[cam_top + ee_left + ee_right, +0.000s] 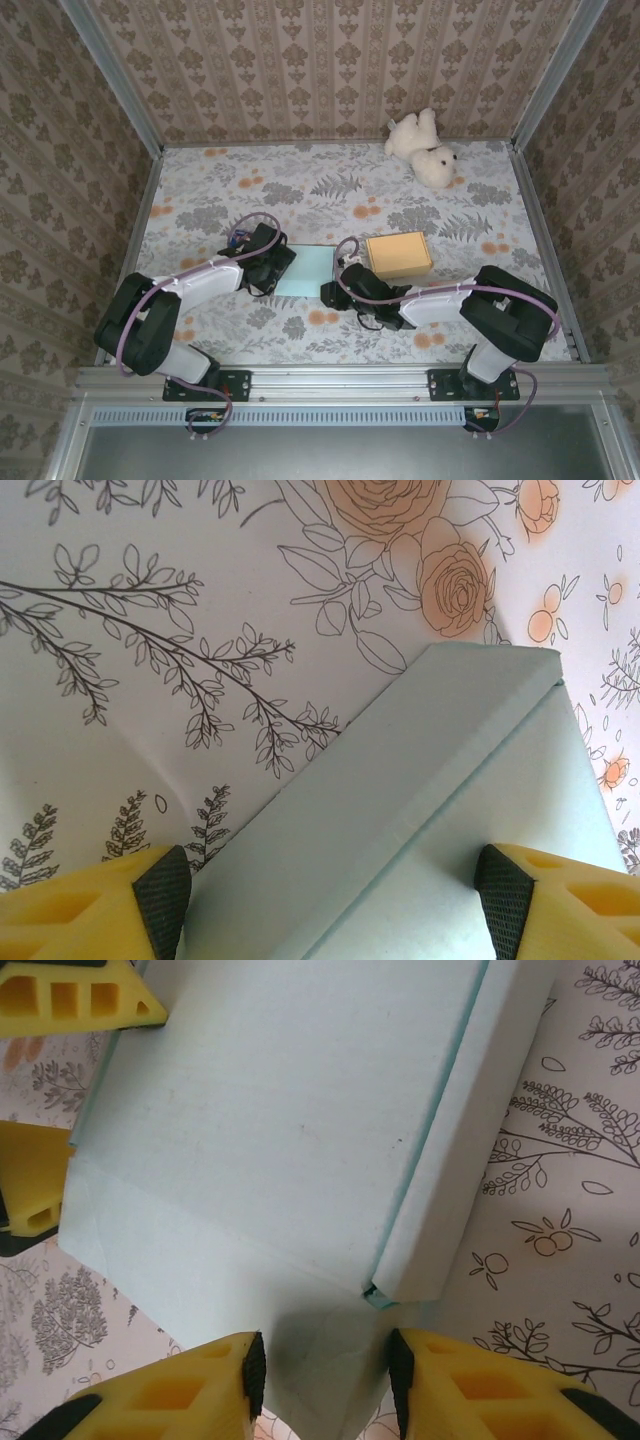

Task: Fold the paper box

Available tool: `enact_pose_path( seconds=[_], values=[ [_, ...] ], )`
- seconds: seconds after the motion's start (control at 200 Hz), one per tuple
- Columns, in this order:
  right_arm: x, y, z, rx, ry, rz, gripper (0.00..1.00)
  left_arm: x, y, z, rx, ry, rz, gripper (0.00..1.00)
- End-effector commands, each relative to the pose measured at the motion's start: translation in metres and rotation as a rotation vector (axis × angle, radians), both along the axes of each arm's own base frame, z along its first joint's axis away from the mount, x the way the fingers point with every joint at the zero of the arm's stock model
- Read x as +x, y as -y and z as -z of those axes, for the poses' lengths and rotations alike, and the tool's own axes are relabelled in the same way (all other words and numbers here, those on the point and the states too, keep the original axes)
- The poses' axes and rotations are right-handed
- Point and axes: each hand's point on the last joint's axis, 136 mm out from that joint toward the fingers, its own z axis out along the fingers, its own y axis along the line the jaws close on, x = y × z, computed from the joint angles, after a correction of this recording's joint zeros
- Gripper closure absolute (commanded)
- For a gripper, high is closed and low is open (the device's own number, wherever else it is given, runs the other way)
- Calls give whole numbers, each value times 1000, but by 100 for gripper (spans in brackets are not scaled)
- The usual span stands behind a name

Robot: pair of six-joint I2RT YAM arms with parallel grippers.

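Early folding step, I'd judge. The paper box [305, 270] is lying mostly flat mid-worktop [300, 190] between both arms, with one long side strip [450, 1150] already folded over. The left end effector [330, 890] is straddling a corner with its jaws wide; pad contact unclear. The right end effector [325, 1370] is sitting half-closed around the near flap [300, 1310]; grip unclear. The next move is probably calling for pinching and lifting that flap while the left is bracing. Nothing is lying in the paper box. The brown box [398, 255] beside it is closed, contents hidden.

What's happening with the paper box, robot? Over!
Left hand open, astride paper box edge. Right hand astride its corner, grip unclear. Box lying flat between them. Brown cardboard box close beside right hand.
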Motion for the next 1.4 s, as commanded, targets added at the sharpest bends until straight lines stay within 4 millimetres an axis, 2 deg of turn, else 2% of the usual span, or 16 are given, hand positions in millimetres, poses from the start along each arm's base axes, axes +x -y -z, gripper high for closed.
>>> enact_pose_path(
  seconds=[0.0, 0.32, 0.51, 0.64, 0.885, 1.175, 1.395],
  values=[
    [-2, -1, 6, -38, 48, -21, 60, -50, -35, 41, 137, -215, -7, 23],
    [8, 13, 18, -118, 151, 6, 63, -50, -35, 41, 140, -217, -5, 23],
    [10, 3, 24, -120, 233, -65, 64, -50, -34, 43, 139, -220, -4, 23],
    [14, 3, 26, -146, 288, -79, 67, -50, -33, 44, 135, -225, 0, 23],
    [29, 18, 27, -333, 421, -28, 66, -50, -31, 47, 131, -235, 9, 24],
    [40, 17, 42, -450, 483, -54, 61, -50, -29, 50, 128, -246, 19, 24],
    [45, 11, 53, -484, 489, -72, 62, -48, -27, 48, 124, -244, 29, 24]
  ],
)
